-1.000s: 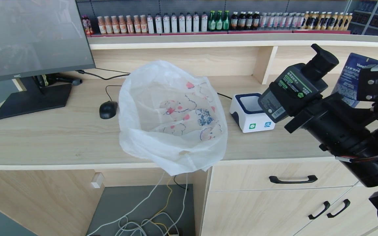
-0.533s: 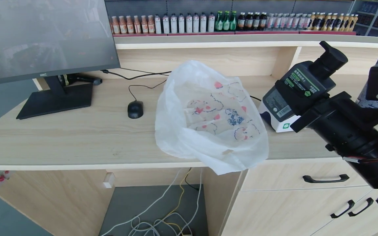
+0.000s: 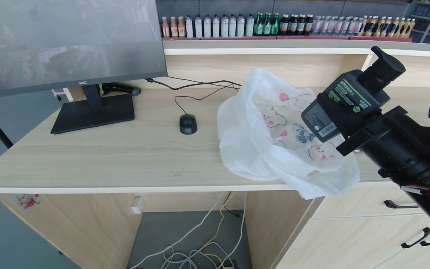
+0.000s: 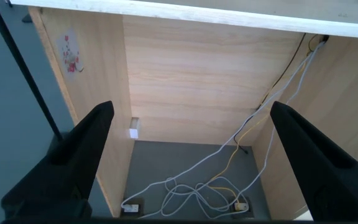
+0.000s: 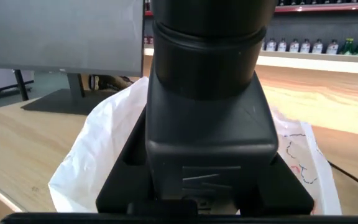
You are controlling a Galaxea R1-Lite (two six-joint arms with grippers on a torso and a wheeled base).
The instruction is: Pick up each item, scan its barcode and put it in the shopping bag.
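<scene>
A black bottle (image 3: 343,104) with a green label and a barcode sticker is tilted in the air, with my right gripper (image 3: 364,132) shut on its lower body. It hangs over the right part of the white shopping bag (image 3: 263,149), which lies open on the wooden counter (image 3: 125,157) with its cartoon prints showing. The right wrist view has the bottle (image 5: 207,124) up close, clamped in the right gripper (image 5: 207,196), and the bag (image 5: 98,155) beneath it. My left gripper (image 4: 191,155) is open and low, beside the counter's underside, over loose cables.
A monitor (image 3: 65,41) on a black stand sits at the counter's back left, a black mouse (image 3: 188,124) in the middle. Bottles (image 3: 274,25) line the shelf behind. Drawers with black handles (image 3: 398,204) are under the counter's right; cables (image 3: 196,246) lie on the floor.
The head camera has turned left, shifting the whole picture right. Against the counter, my right gripper carried the bottle from the scanner to over the bag's right side.
</scene>
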